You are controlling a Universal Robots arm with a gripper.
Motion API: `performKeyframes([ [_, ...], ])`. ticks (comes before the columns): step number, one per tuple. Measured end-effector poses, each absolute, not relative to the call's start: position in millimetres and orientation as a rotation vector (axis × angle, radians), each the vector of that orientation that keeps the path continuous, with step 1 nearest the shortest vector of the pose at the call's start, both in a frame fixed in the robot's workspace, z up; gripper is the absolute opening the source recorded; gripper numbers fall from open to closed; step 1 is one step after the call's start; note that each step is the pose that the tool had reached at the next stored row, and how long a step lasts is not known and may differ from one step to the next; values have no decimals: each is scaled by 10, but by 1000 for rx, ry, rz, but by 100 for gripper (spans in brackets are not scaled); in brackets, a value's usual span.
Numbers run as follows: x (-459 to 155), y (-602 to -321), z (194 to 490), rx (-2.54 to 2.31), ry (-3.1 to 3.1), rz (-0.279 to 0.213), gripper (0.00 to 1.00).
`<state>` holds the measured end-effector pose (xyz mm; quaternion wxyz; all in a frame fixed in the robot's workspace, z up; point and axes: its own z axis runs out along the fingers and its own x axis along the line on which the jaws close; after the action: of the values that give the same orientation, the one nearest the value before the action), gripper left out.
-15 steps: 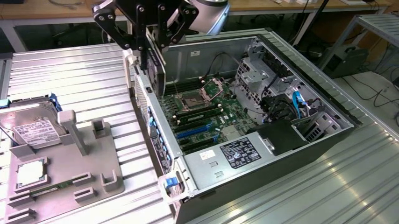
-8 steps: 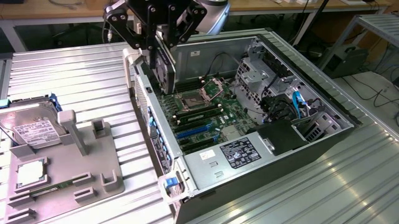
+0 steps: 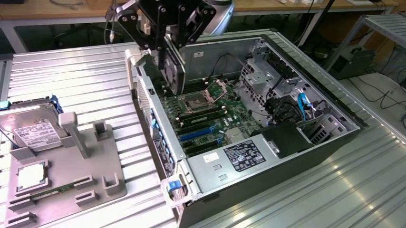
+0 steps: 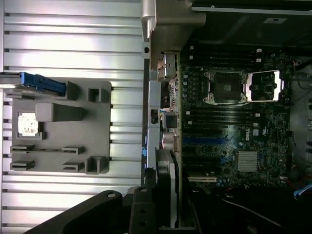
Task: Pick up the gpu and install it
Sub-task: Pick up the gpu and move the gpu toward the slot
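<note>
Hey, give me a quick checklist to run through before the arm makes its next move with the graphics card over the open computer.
1. Graphics card clamped in the end effector: ok, it hangs upright on edge.
2. Computer case side open: ok, the motherboard is exposed.
3. Blue card slots free: ok, nothing is plugged into them.
4. Blue cables away from the slots: ok, they sit toward the exterior view's right.
5. Card edge lined up over a slot: cannot tell.
6. Card seated: not ok, it is above the board, not in a slot.
</note>
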<state>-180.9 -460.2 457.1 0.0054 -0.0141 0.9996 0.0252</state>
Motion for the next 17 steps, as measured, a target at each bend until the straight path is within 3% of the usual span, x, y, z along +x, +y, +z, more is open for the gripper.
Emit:
performKeyframes([
  [17, -1643, -4602, 4559, -52, 3129, 79, 28],
])
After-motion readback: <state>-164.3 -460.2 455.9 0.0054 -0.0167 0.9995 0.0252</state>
